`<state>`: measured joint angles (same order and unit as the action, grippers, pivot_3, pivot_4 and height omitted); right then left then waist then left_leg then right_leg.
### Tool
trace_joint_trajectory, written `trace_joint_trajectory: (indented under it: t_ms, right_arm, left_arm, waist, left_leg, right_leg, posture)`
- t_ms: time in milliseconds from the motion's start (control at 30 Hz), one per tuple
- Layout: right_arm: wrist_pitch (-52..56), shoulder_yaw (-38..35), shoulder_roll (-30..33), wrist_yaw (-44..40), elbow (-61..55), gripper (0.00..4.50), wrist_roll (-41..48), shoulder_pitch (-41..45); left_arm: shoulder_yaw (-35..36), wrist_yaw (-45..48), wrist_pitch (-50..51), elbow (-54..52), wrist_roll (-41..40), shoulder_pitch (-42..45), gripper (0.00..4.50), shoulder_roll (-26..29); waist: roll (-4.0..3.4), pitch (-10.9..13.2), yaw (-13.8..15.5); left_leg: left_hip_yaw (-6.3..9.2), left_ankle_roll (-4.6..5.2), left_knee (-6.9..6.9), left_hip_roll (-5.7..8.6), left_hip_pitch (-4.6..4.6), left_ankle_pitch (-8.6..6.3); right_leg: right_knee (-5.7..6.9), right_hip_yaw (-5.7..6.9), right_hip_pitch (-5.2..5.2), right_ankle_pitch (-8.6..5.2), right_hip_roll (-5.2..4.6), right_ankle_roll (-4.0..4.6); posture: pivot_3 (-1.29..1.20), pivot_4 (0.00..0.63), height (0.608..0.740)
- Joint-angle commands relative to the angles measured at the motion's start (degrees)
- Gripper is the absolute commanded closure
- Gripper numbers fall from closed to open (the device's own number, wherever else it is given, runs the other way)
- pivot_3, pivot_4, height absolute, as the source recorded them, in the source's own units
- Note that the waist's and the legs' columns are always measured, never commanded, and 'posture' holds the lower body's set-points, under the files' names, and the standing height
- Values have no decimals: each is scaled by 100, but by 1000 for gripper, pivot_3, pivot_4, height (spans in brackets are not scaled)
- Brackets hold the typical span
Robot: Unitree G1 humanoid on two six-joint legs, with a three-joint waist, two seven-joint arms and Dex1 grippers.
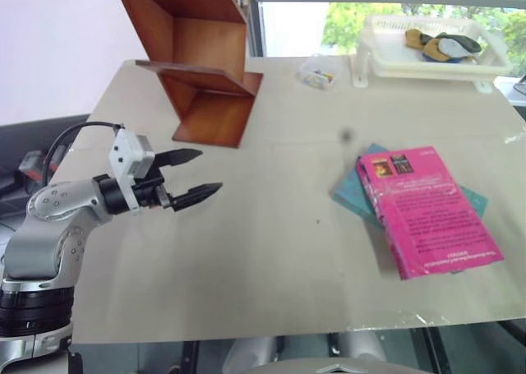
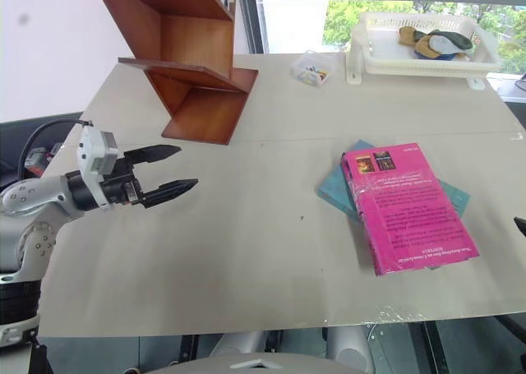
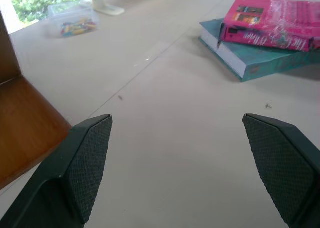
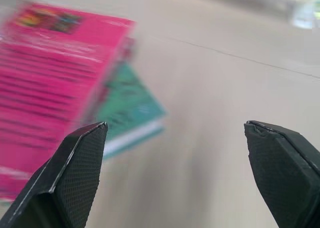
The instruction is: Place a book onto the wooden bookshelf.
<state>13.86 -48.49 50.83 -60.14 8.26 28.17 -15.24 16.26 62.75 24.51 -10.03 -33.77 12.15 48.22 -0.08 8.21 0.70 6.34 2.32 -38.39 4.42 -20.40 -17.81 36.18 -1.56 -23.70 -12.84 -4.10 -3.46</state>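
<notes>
A: Jaws wide on both; left gripper (image 1: 191, 176) and right gripper (image 4: 175, 173) hold nothing.

B: Bright magenta-pink paperback book (image 1: 427, 210) lies atop the teal-blue book (image 2: 335, 190), well right of the reddish-brown wooden bookshelf (image 1: 201, 57).

A: Take its overhanging edge; lift the pink alone.

B: Count: two books, one bookshelf, one white plastic basket (image 1: 427, 62).

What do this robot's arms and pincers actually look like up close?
The left arm is rounded silver-grey metal with dotted screw holes and black joint rings. A white boxy block sits at its wrist, fed by a thin black cable. The left gripper has two black, tapered fingers. The right gripper matches: its fingertips carry finely textured black pads.
</notes>
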Motion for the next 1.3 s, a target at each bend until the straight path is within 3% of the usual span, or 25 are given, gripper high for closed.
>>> trace_joint_trajectory:
  t_ms: [33, 100, 300, 533, 833, 1000, 1300]
  right_arm:
    - [-71, 259, -191, 939, -160, 0, -432, 233]
    - [152, 538, -308, 1802, -197, 0, -887, 445]
    - [545, 983, -595, 2989, -60, 0, -1284, 1138]
    - [532, 1714, -941, 3337, 63, 0, -1481, 1637]
    - [325, 2149, -1049, 2593, 571, 0, -1101, 2057]
    - [441, 2365, -1143, 2137, 331, 0, -812, 2026]
    - [1101, 2633, -1296, 2018, -479, 0, -478, 1830]
  left_arm:
    - [178, 275, 35, -100, -388, 137, 25, 44]
    - [275, 561, 276, -169, -819, 186, 25, 106]
    - [489, 1154, 666, -168, -1600, 347, 25, 284]
    - [520, 1388, 676, -170, -1636, 351, 25, 418]
    - [499, 1390, 534, -166, -1418, 287, 25, 463]
    - [587, 1361, 528, -243, -1397, 137, 25, 480]
    - [647, 1312, 487, -311, -1383, -21, 25, 494]
  waist:
    - [-3, -1, 0]
    - [-3, -1, 0]
    - [-6, -2, -11]
    - [-6, -2, -29]
    - [-6, -2, -78]
    - [-6, -2, -158]
    - [-8, -1, -143]
  left_leg:
    - [0, 0, 0, 0, 0, 0]
    - [0, 0, 1, 0, -2, 0]
    - [-9, -1, -4, 3, -18, 2]
    - [-16, -1, -3, 2, -18, 2]
    - [-17, -1, -3, 2, -18, 2]
    - [-18, 0, -3, 0, -17, 2]
    - [-20, 0, -3, -1, -19, 2]
  right_leg:
    - [0, 0, 0, 0, 0, 0]
    - [1, -1, -5, 0, 0, 0]
    - [13, 0, -29, 0, 2, 1]
    - [15, 3, -33, 0, 6, 1]
    - [14, 5, -34, 0, 7, 1]
    - [16, 3, -34, 0, 7, 1]
    - [23, -1, -39, 0, 8, 1]
  posture:
    - [0, 150, 740]
    - [0, 150, 740]
    - [0, 150, 740]
    - [0, 150, 740]
    - [0, 150, 740]
    - [0, 150, 740]
    - [0, 150, 740]
